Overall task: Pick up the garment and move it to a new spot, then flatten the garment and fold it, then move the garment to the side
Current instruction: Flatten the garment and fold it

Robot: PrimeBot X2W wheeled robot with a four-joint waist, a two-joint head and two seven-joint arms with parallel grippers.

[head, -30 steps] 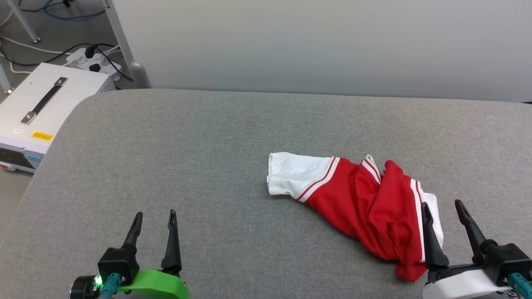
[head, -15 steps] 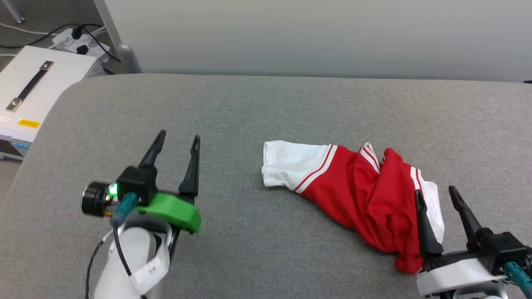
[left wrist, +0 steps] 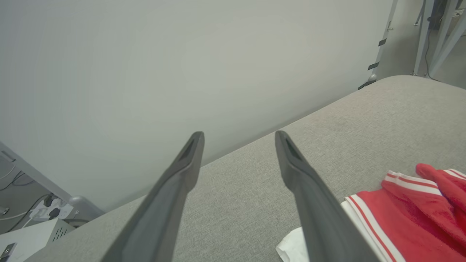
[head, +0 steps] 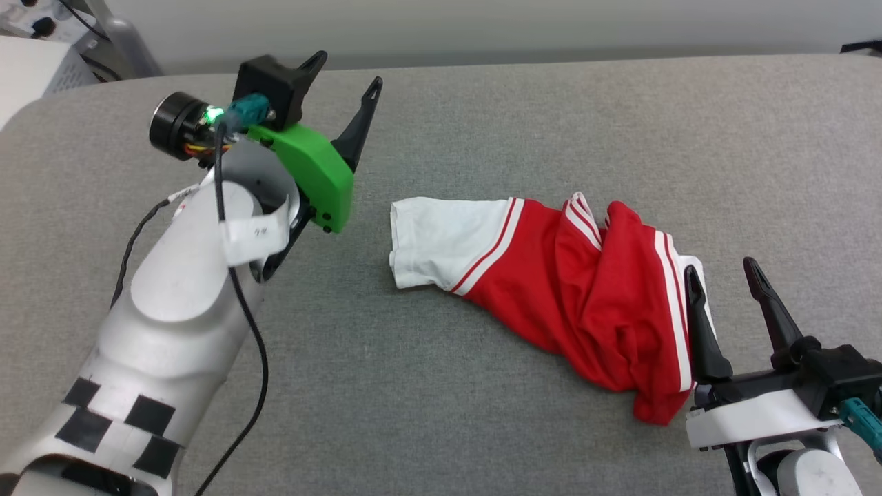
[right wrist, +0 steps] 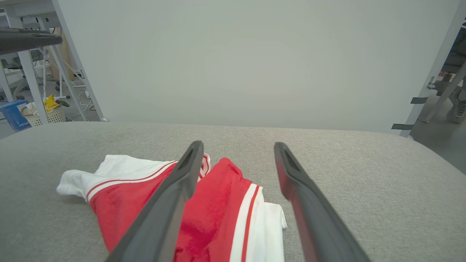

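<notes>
Head down; 2 wrists seemingly low, share garment (head: 551, 275).

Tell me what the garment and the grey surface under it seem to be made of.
The garment: soft, matte knit fabric, perhaps cotton or polyester; it slumps in limp, rounded folds without shine. The grey surface: matte woven cloth with a fine flecked weave; its rounded edge hints at padding beneath.

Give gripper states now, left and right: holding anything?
Left gripper: open, holding nothing.
Right gripper: open, holding nothing, by the edge of the red-and-white T-shirt.
</notes>
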